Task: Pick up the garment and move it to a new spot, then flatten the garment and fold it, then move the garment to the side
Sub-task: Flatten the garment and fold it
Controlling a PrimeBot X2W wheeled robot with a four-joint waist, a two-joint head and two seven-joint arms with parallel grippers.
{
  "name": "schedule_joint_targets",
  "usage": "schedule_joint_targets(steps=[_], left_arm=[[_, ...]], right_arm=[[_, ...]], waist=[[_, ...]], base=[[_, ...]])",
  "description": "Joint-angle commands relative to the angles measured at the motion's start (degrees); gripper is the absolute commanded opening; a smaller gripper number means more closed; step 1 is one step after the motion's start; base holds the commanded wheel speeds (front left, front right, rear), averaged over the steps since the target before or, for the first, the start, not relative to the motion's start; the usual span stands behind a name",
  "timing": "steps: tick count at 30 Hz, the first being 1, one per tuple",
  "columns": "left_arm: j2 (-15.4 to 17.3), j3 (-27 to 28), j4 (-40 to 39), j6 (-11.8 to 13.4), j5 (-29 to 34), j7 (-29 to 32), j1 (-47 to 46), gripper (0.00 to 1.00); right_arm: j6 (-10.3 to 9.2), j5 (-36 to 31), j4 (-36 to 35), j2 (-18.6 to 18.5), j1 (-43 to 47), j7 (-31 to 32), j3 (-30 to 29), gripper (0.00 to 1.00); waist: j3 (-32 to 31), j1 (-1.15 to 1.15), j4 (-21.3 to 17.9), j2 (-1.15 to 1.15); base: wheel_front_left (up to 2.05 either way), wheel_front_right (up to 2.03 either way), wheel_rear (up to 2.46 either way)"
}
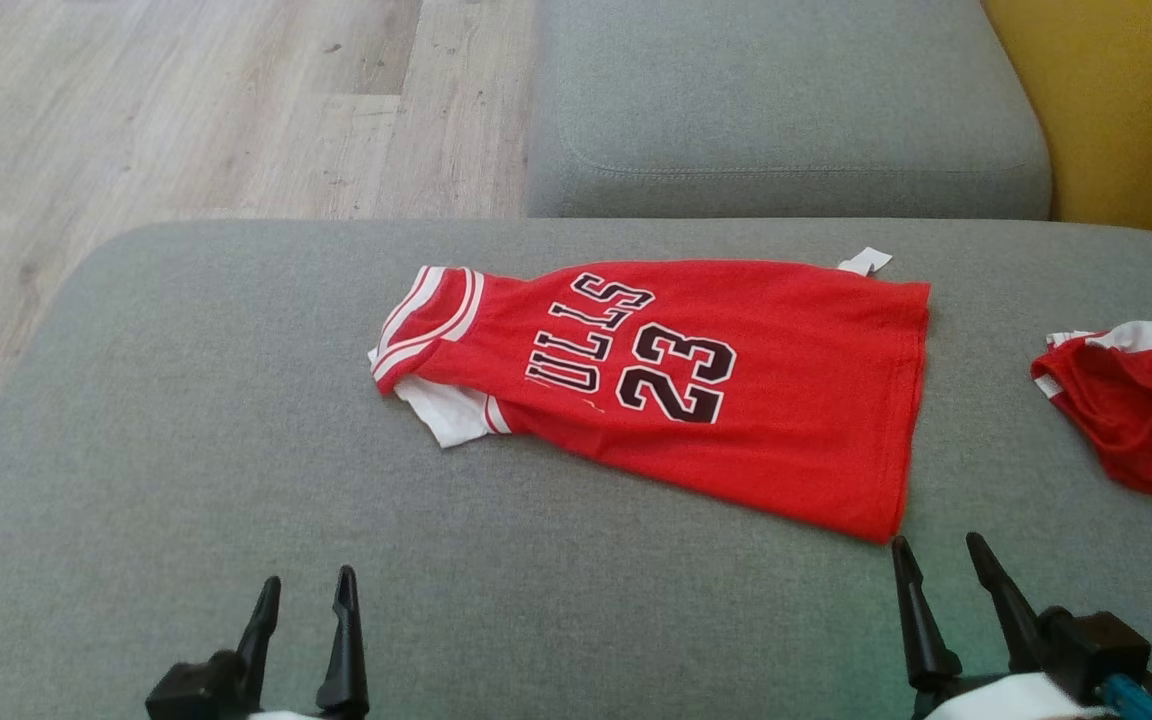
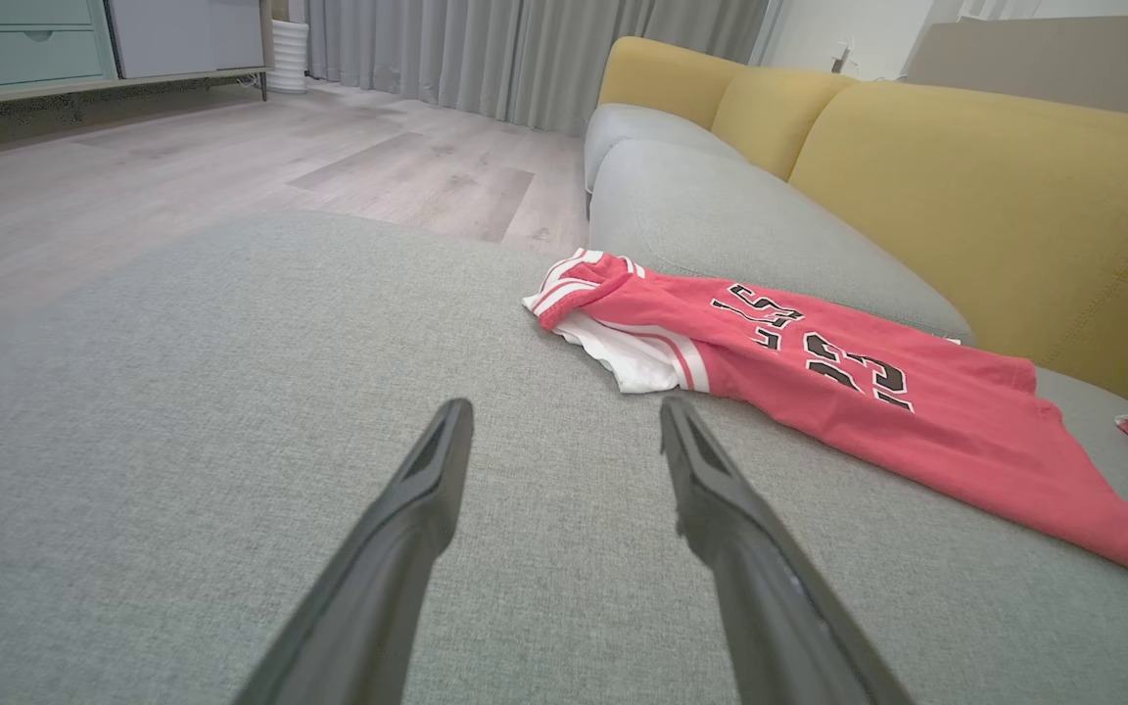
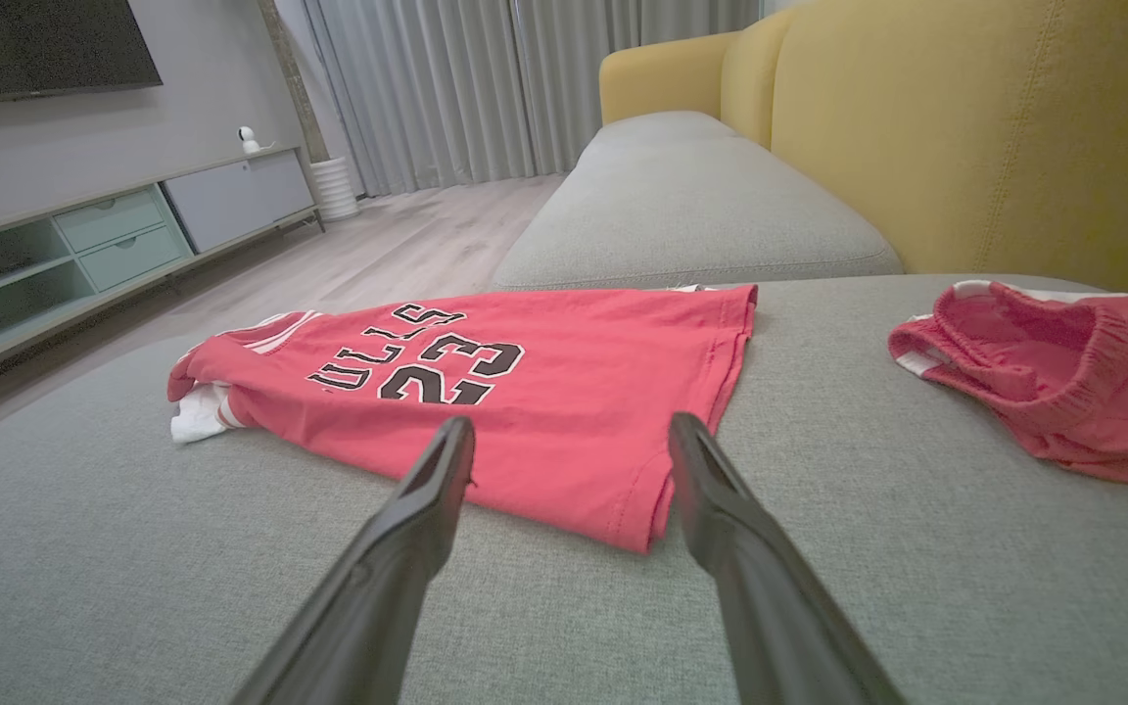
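Note:
The garment (image 1: 696, 385) is a red jersey with "23" in black, white trim at the collar, folded lengthwise and lying flat on the grey sofa seat (image 1: 186, 480). It also shows in the left wrist view (image 2: 819, 382) and the right wrist view (image 3: 486, 392). My left gripper (image 1: 306, 590) stands open near the seat's front edge, well short of the collar end, with nothing in it (image 2: 564, 411). My right gripper (image 1: 936, 550) is open just short of the jersey's hem corner, empty as well (image 3: 572, 431).
Red shorts (image 1: 1136, 400) with white trim lie crumpled at the seat's right edge (image 3: 1054, 372). A second grey cushion (image 1: 786, 110) and the yellow backrest (image 1: 1126, 110) lie beyond. Wooden floor (image 1: 186, 110) runs off to the left, with a low cabinet (image 3: 123, 235) across the room.

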Motion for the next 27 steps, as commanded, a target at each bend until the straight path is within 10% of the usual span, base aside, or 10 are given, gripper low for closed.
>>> schedule_joint_targets(steps=[1,27], left_arm=[[0.58,1.61,-1.42,-0.29,0.33,-0.49,-3.07,1.00],[-1.97,-1.28,13.98,-6.50,2.66,7.16,-26.20,1.00]], right_arm=[[0.37,0.19,-1.65,-0.41,-2.92,-0.61,1.34,1.00],[0.37,-4.25,-7.72,-0.41,-11.31,2.47,3.11,1.00]], waist=[[0.05,0.00,0.01,0.00],[13.40,0.00,-7.43,0.00]], base=[[0.00,0.00,0.00],[0.00,0.00,0.00]])
